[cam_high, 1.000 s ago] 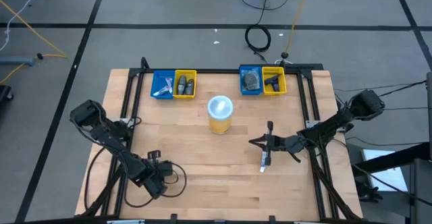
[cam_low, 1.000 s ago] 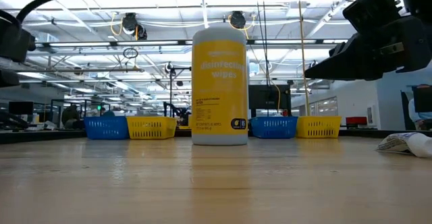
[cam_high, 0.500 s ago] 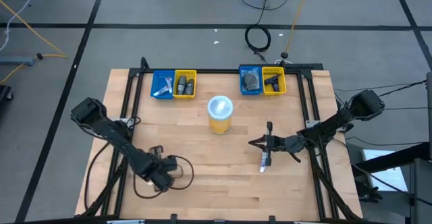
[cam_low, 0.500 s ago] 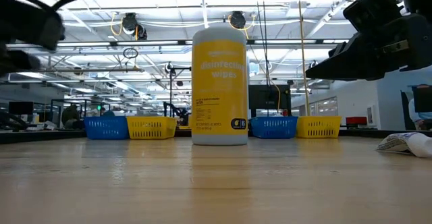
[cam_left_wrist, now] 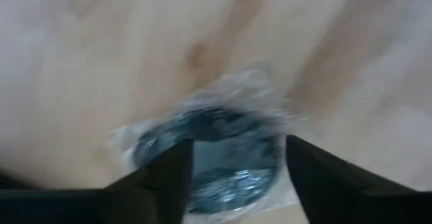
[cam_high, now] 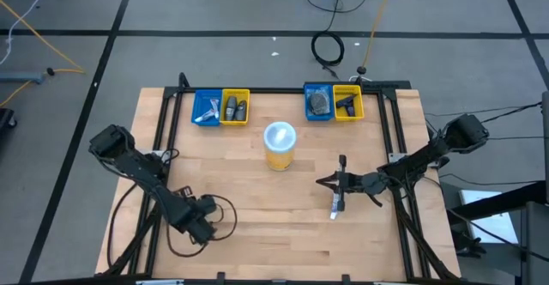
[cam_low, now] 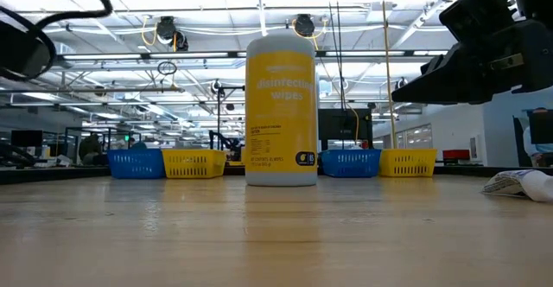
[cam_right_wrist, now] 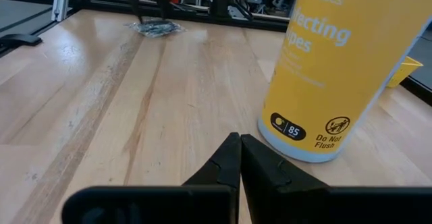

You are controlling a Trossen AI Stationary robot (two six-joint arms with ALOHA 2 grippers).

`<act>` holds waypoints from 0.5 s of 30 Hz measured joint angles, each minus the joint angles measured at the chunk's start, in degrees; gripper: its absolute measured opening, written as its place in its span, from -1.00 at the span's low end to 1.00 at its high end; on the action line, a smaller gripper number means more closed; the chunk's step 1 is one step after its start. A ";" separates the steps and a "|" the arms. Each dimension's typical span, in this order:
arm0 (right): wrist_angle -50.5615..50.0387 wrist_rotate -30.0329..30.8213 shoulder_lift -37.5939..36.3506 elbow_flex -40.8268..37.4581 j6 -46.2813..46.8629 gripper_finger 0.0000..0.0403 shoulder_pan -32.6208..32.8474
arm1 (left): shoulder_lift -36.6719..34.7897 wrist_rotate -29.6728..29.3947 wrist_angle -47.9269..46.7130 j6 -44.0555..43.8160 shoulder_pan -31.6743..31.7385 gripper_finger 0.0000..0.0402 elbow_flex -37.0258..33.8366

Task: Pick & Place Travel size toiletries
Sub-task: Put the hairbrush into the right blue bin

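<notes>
The table [cam_high: 257,191] is light wood with pale brown grain lines, and its frame is black. The wipes canister [cam_low: 282,110] is yellow with white letters and a white lid. At the far edge stand four bins in pairs, each pair one blue bin [cam_high: 206,107] and one yellow bin [cam_high: 236,106]. The wrapped disc [cam_left_wrist: 209,153] is dark blue-grey under a clear shiny wrap. The tube [cam_high: 336,203] on the table is white with a blue end. Both arms are black. The floor is grey with dark lines.
</notes>
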 joint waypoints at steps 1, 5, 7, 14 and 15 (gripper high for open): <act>0.03 0.00 0.00 0.00 -0.02 -0.99 0.00 | 0.00 0.06 1.97 1.37 -0.11 0.23 -0.01; 0.04 0.00 0.00 0.00 0.00 -1.00 0.00 | 0.00 -1.92 9.23 5.64 -0.21 0.43 -0.01; 0.04 0.00 0.00 0.00 -0.01 -1.00 0.00 | 0.04 -3.66 9.07 5.90 -0.27 0.46 0.01; -0.06 0.00 0.00 0.00 0.00 -1.00 -0.01 | 3.29 -1.71 5.07 6.10 -0.47 0.46 -0.51; -0.06 0.00 0.00 0.00 0.00 -1.00 0.00 | 3.94 -0.63 5.18 6.26 -0.49 0.46 -0.53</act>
